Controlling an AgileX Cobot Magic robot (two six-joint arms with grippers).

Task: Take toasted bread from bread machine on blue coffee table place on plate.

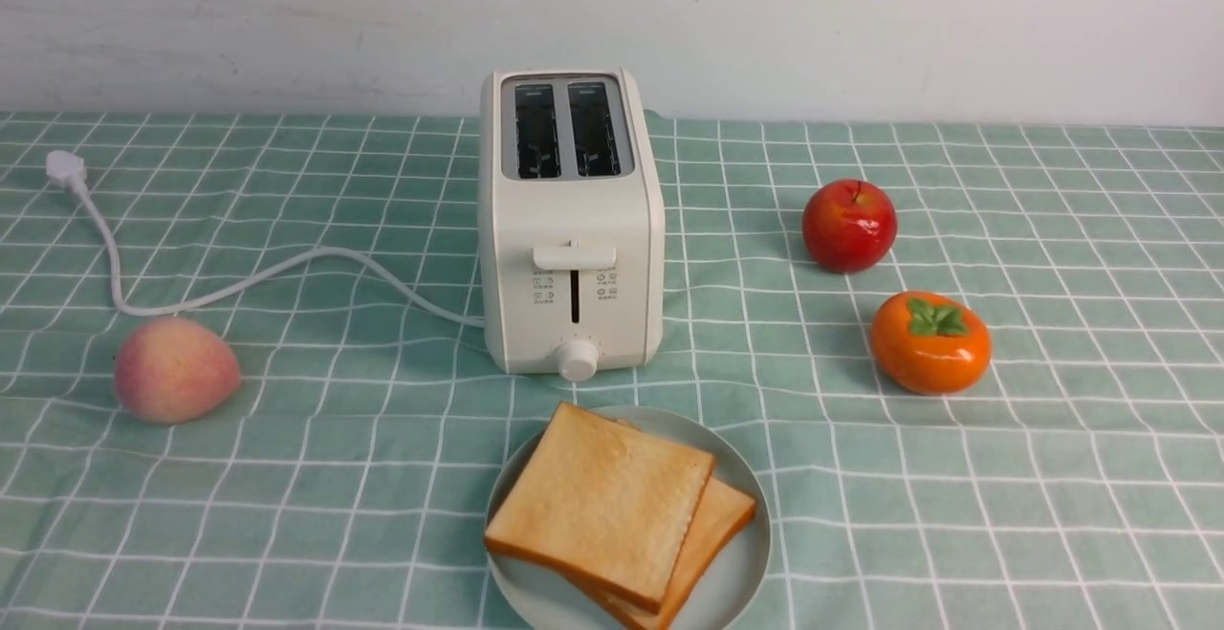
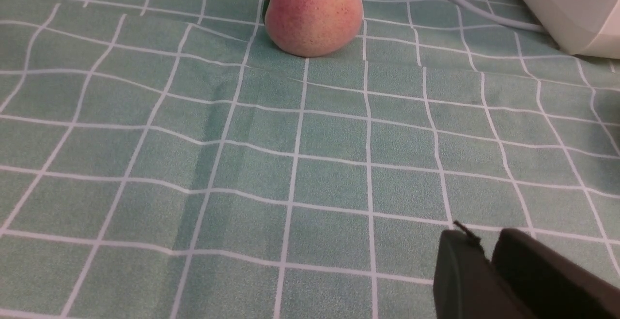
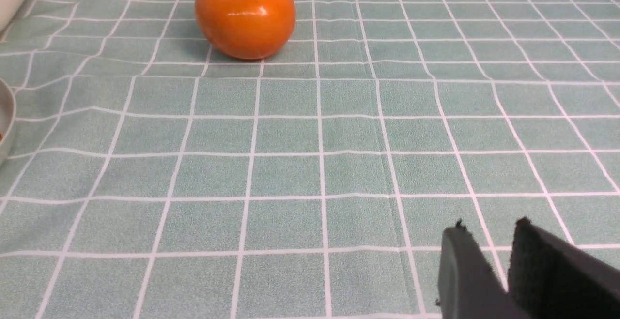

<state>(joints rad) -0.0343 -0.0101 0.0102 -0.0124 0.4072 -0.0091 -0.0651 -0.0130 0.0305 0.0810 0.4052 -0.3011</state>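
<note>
The cream bread machine (image 1: 571,228) stands mid-table on the blue coffee table (image 1: 956,496); both its slots look dark and empty. Two slices of toasted bread lie stacked on the plate (image 1: 746,563) in front of it, the top slice (image 1: 602,501) partly covering the lower one (image 1: 719,520). Neither gripper shows in the front view. My left gripper (image 2: 487,241) hovers over bare cloth, its fingers almost together and holding nothing. My right gripper (image 3: 491,232) also hangs over bare cloth, its fingers a little apart and empty. The plate's edge (image 3: 5,125) shows off to one side of it.
A peach (image 1: 175,369) lies at the left by the toaster's white cord (image 1: 239,286) and plug (image 1: 65,169). A red apple (image 1: 849,226) and an orange persimmon (image 1: 930,341) sit at the right. A white wall runs behind the table.
</note>
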